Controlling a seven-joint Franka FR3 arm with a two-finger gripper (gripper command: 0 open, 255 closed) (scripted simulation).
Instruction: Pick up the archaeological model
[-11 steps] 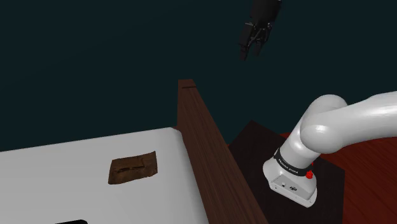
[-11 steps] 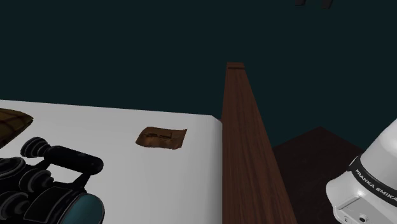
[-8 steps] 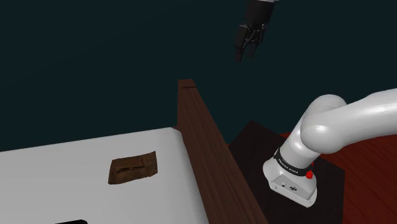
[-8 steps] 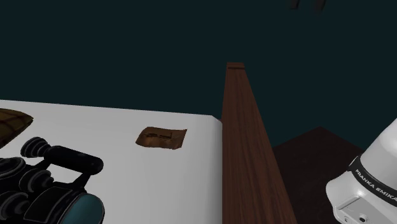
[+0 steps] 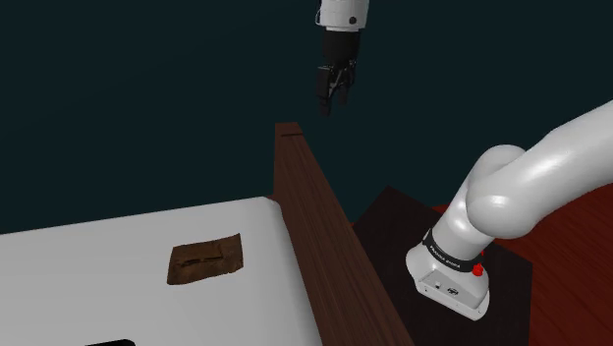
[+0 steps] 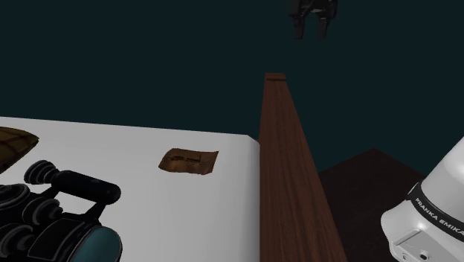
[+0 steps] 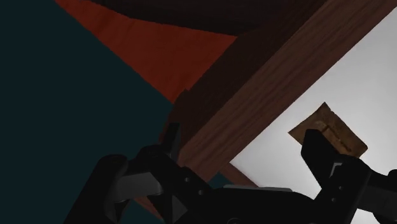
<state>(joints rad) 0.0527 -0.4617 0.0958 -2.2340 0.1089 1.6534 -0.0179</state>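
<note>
White tabletop [image 5: 98,295], long wooden rail [image 5: 314,226] along its edge. White arm [image 6: 435,208], band reads "FRANKA EMIKA". Black camcorder [image 6: 52,216]. Brown flat archaeological model [image 5: 205,259] lies on the tabletop near the rail. Gripper [image 6: 312,31] high above the rail's far end, fingers apart, empty.

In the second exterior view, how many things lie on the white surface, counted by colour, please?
Brown: 2, the flat slab and a cut-off object at that view's left edge.
Black: 1, a camera-like device.
Total: 3.
</note>
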